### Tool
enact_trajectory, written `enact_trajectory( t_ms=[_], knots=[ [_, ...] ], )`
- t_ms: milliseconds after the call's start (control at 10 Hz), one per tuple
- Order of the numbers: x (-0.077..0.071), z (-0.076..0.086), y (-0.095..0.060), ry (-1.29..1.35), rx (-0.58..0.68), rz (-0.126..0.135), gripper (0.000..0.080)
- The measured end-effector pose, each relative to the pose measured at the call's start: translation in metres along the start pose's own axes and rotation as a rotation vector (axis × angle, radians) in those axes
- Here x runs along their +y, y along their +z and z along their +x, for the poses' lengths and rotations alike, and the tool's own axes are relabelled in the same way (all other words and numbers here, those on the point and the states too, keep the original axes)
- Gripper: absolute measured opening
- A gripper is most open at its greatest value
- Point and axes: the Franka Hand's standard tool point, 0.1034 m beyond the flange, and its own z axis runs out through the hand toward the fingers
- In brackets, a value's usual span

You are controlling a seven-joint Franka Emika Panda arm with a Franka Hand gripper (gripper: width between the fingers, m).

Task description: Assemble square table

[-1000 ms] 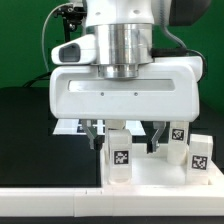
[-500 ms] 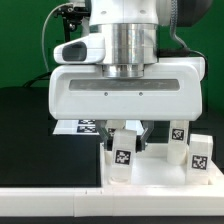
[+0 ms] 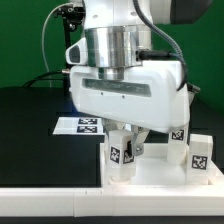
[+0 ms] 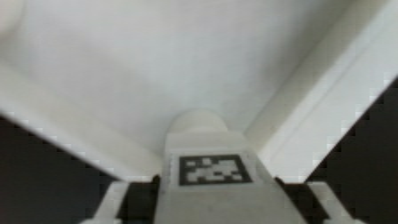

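- Leg (image 3: 121, 156) with a black-and-white tag stands upright on the white tray-like tabletop (image 3: 160, 178), near the corner on the exterior view's left; its long axis runs vertical, straight up into the gripper (image 3: 126, 140).
- Gripper sits directly above it, fingers (image 3: 137, 143) pressed against the leg's sides and pinching it. The wrist view shows the same leg (image 4: 215, 150) centred between the two fingers (image 4: 128, 200), tag facing the camera.
- Wrist body looks rotated in the exterior view, which suggests a twisting step, though the frames cannot show whether the leg is threading into a corner hole.
- Two more tagged legs (image 3: 178, 142), (image 3: 200, 156) stand on the tabletop toward the exterior view's right, near the held one but apart from it; a wide turn of the wrist looks likeliest to crowd the nearer of them.
- Marker board (image 3: 85, 125) lies flat on the dark table behind, clear of the work.
- Tabletop rim runs close along the held leg's left side, so room is tight there; above, it is open.
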Motion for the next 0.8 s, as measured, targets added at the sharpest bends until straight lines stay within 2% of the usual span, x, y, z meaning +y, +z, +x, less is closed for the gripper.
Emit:
enact_trajectory(
  t_ms=[100, 200, 400, 500, 600, 700, 800],
  knots=[
    [-0.0047, -0.0024, -0.0024, 0.206, -0.035, -0.006, 0.0289],
    [-0.0051, 0.0006, -0.0035, 0.317, -0.064, 0.013, 0.0289],
    [-0.0041, 0.0003, -0.0022, 0.301, -0.067, 0.014, 0.0289],
    [-0.0032, 0.0012, -0.0016, 0.198, -0.053, 0.013, 0.0289],
    [-0.0013, 0.0014, 0.0002, 0.026, -0.041, 0.014, 0.0492],
    [-0.0008, 0.0016, 0.0003, -0.138, -0.038, 0.015, 0.0597],
    [-0.0009, 0.0011, 0.0006, -0.258, -0.036, 0.014, 0.0639]
  ],
)
